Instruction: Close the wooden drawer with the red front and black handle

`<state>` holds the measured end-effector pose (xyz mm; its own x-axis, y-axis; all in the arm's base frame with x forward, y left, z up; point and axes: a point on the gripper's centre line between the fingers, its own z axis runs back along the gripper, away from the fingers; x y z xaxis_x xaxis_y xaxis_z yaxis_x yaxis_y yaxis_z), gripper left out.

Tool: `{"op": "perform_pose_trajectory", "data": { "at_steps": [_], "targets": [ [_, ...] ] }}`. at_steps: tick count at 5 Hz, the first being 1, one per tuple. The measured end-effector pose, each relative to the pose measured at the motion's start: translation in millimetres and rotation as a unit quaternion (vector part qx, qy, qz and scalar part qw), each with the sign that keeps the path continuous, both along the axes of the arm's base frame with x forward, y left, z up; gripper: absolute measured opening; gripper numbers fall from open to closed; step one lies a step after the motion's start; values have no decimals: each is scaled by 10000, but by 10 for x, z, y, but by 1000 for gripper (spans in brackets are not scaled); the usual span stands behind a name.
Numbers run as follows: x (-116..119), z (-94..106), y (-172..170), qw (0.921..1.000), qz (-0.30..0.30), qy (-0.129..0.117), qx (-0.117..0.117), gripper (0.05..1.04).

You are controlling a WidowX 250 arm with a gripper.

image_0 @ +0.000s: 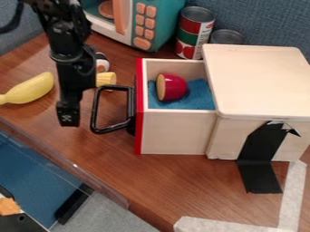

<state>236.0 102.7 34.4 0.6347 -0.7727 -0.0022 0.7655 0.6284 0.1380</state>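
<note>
Though brown, tabletop (160, 181) beside blue wall (269, 22).

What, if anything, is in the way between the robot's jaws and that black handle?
Nothing visible: only tabletop shows between the gripper and the handle. The banana lies on the gripper's other side.

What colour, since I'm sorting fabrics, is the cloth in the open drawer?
The cloth in the drawer is blue, seen best in the camera view.
</note>
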Motion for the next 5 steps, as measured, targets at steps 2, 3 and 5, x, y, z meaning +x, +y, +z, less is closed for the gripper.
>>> {"op": "perform_pose_trajectory", "data": {
  "at_steps": [2,3,5],
  "targets": [
    [138,-1,-172,9994,306,-16,-129,1001],
    [167,-43,-216,9993,339,6,-143,1000],
    [238,-119,-329,9994,330,-47,-99,1001]
  ]
}}
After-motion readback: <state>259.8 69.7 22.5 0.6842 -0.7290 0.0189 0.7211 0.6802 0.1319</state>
